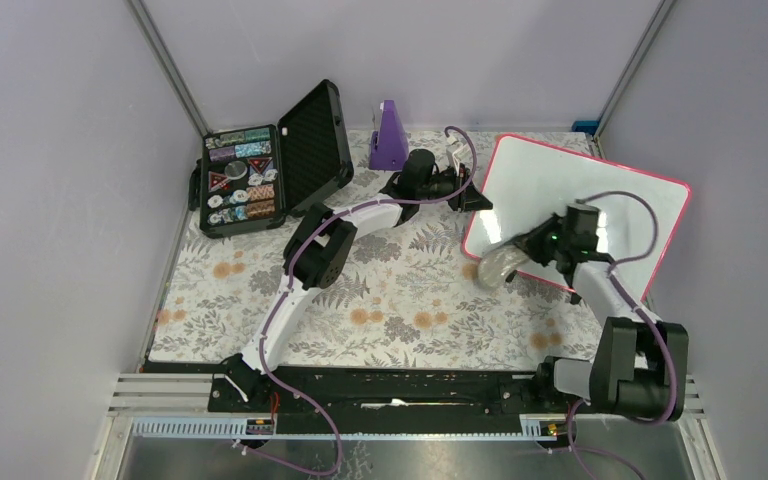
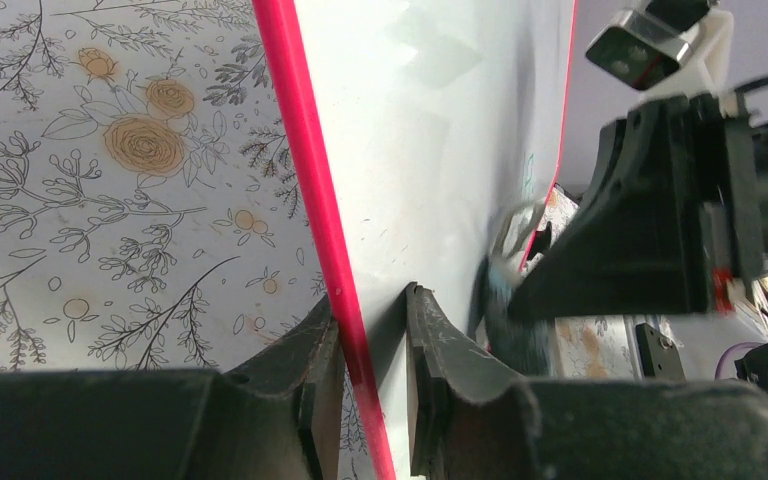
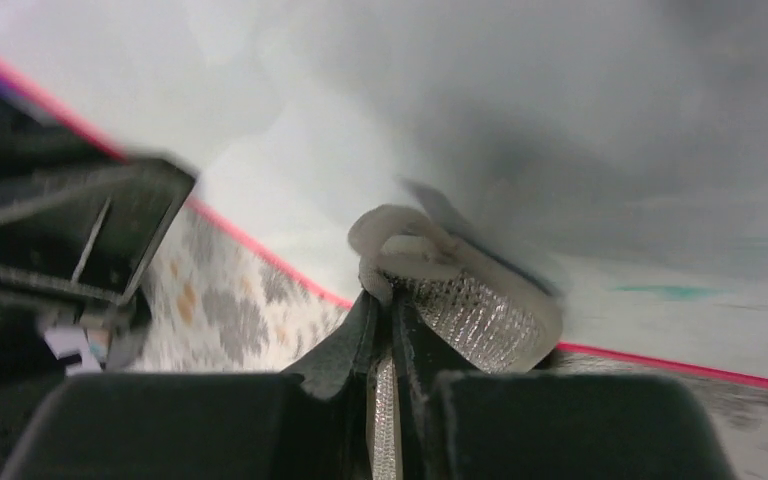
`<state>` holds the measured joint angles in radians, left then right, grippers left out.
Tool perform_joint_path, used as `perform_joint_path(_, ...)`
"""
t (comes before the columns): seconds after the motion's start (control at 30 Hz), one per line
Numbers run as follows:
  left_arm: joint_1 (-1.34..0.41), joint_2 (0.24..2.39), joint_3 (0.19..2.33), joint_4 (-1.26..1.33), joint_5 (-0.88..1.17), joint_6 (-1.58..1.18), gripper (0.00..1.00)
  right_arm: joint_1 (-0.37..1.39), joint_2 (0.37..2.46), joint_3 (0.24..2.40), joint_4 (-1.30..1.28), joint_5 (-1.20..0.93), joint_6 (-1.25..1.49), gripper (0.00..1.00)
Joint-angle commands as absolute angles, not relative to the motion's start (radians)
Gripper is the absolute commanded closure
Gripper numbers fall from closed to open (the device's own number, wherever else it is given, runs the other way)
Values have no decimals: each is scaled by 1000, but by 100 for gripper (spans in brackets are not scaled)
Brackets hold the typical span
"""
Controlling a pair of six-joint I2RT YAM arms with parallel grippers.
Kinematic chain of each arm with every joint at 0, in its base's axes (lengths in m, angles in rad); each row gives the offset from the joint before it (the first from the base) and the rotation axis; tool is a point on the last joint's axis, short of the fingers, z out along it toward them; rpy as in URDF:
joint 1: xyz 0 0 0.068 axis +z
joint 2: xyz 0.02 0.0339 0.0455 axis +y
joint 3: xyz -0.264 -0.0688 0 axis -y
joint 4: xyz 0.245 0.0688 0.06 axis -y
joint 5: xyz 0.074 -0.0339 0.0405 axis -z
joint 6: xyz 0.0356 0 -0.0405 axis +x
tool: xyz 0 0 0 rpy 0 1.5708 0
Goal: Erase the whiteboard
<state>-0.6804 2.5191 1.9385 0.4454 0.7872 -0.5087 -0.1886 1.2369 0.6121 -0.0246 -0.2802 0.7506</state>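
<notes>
The whiteboard (image 1: 600,185) is a glossy white board with a pink-red frame, lying at the right of the table with its left edge raised. My left gripper (image 1: 480,198) is shut on that left edge; in the left wrist view the fingers (image 2: 320,345) clamp the red frame of the whiteboard (image 2: 430,130) where the gripper (image 2: 370,315) closes. My right gripper (image 1: 528,248) is shut on a grey oval sponge (image 1: 497,265) at the board's near left corner. Seen from the right wrist, the sponge (image 3: 480,315) sticks out past the gripper (image 3: 388,298) against the whiteboard (image 3: 410,110). A faint green mark (image 3: 660,291) shows on the board.
An open black case (image 1: 260,175) with several patterned chips sits at the back left. A purple pyramid-shaped object (image 1: 390,135) stands at the back middle. A floral cloth (image 1: 390,300) covers the table. Grey walls close in on both sides.
</notes>
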Motion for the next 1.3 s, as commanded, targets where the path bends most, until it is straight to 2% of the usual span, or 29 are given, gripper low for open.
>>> perform_joint_path(0.0, -705, 2496, 1947, 448, 723, -375, 100, -32, 1292, 679, 64, -199, 803, 100)
perform_joint_path(0.2, -704, 2493, 1945, 446, 722, -370, 100, -42, 1286, 737, 7, -159, 754, 100)
perform_joint_path(0.53, -706, 2484, 1938, 448, 718, -367, 100, -474, 1222, 601, -73, -292, 734, 100)
perform_joint_path(0.67, -706, 2485, 1939, 448, 718, -367, 100, -517, 1215, 595, -74, -328, 715, 100)
perform_joint_path(0.8, -705, 2491, 1945, 448, 718, -371, 100, -473, 1199, 570, 12, -391, 746, 100)
perform_joint_path(0.97, -706, 2494, 1947, 448, 721, -374, 100, -156, 1222, 580, 59, -237, 821, 100)
perform_joint_path(1.07, -706, 2492, 1945, 447, 720, -371, 100, -31, 1276, 603, 109, -209, 863, 100)
perform_joint_path(1.27, -706, 2487, 1944, 441, 716, -361, 100, -41, 1297, 659, 43, -162, 818, 100)
